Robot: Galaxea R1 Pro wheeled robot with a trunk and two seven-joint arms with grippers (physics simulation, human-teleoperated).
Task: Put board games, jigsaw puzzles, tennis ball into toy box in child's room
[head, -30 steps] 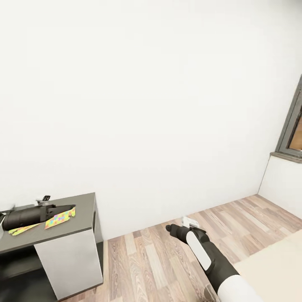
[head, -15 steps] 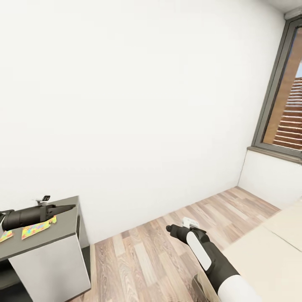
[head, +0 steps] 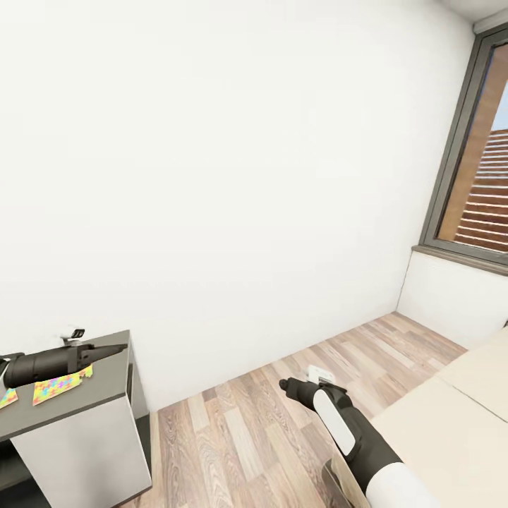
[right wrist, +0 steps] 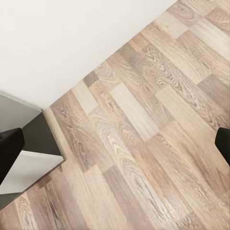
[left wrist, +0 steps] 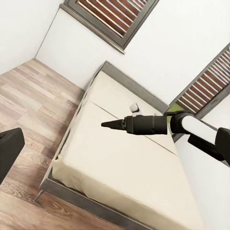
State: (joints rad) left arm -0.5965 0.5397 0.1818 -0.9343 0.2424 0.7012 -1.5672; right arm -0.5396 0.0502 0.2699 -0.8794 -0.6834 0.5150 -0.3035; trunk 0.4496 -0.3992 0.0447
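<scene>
Two jigsaw puzzles [head: 60, 384] [head: 5, 397] lie flat on the grey table [head: 106, 395] at the head view's left edge. My left gripper [head: 106, 351] is held up in the air, only overlapping the table in the head view, open and empty. My right gripper [head: 286, 384] hangs over the wood floor in the lower middle, fingers [right wrist: 9, 148] spread wide, holding nothing. In the left wrist view that right gripper [left wrist: 108, 124] reaches out above the beige bed [left wrist: 120, 167]. The board games, tennis ball and toy box are out of view.
A white wall runs behind the table. A grey-framed window [head: 473, 162] stands at the right above a low white sill wall. The bed's corner [head: 451, 423] fills the lower right. Wood-plank floor [head: 240, 430] lies between table and bed.
The whole picture has slid left as the camera turned right: the table sits further left and more window and bed show. Both arms keep the same pose.
</scene>
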